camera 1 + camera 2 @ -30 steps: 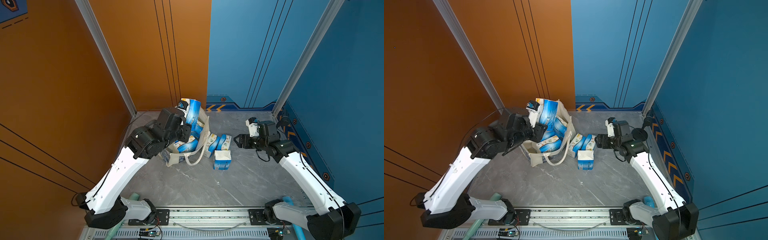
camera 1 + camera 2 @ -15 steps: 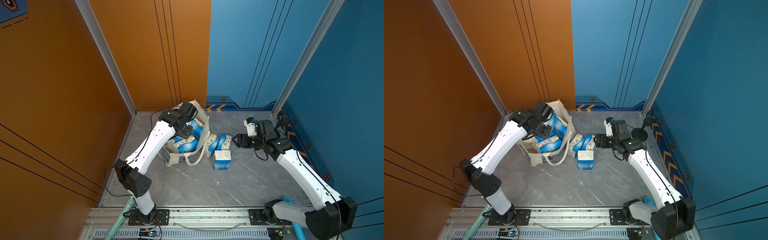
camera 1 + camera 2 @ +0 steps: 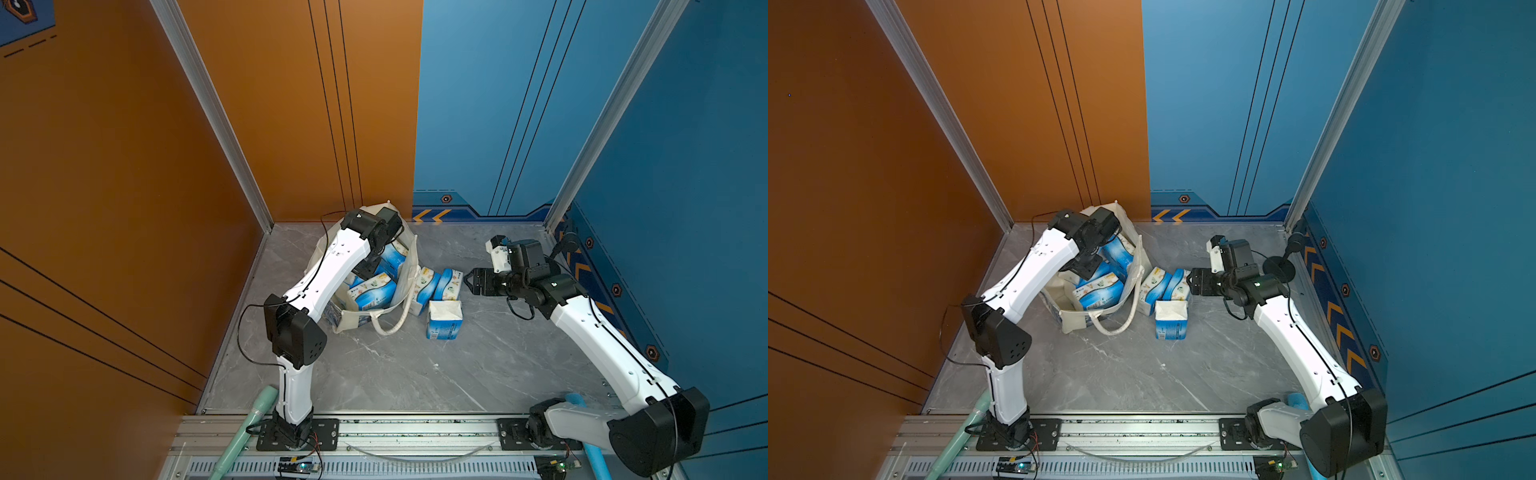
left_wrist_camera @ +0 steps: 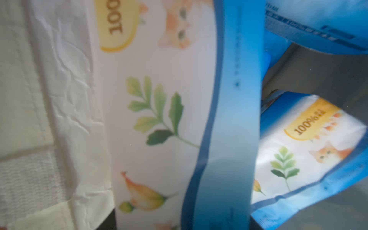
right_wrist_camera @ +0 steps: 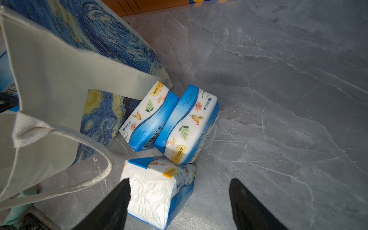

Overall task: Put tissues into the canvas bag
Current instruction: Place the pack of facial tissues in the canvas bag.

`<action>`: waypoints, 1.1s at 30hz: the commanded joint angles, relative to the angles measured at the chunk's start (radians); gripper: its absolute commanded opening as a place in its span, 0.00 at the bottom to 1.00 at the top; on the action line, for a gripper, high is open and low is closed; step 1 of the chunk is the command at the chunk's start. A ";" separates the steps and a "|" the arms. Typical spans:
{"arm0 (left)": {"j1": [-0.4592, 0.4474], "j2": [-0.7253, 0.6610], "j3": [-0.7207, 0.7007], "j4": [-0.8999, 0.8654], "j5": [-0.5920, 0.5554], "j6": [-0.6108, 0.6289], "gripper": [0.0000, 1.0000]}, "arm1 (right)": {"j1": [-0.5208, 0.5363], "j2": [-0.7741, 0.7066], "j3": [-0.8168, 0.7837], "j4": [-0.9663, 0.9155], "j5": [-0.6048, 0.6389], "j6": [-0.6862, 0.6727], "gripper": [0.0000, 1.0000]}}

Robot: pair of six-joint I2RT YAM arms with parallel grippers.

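Cream canvas tote bag [image 3: 409, 270] with a swirling blue painted-sky print stands open at the far left of the grey marble-patterned tabletop [image 3: 415, 374], one loop handle [image 3: 390, 328] drooping onto the surface. My left gripper [image 3: 369, 266] is down inside its mouth among the blue-and-white plastic-wrapped tissue packs [image 3: 372, 293] lying there. Its wrist camera is filled by a pack's leaf print, and its jaws are about half open and opening. Three more are outside the bag: two leaning packs [image 5: 187, 123] rest side by side against the printed wall, and a third pack [image 5: 157, 191] stands on end just in front of them, white end up. My right gripper [image 5: 179, 181] hovers beside these with its black fingers [image 5: 119, 199] spread wide, holding nothing. One finger overlaps the standing pack in the wrist view – contact unclear
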 commanded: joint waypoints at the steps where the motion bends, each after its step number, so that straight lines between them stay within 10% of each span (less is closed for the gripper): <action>1: 0.006 0.028 0.035 -0.069 -0.032 -0.021 0.57 | 0.008 0.012 0.029 0.014 0.008 0.000 0.80; 15: -0.002 0.082 0.188 -0.003 0.221 0.069 0.78 | 0.021 0.019 0.027 0.005 0.014 -0.006 0.80; 33: 0.093 -0.130 0.079 0.232 0.682 0.105 0.77 | 0.050 0.025 0.030 -0.003 0.023 -0.016 0.80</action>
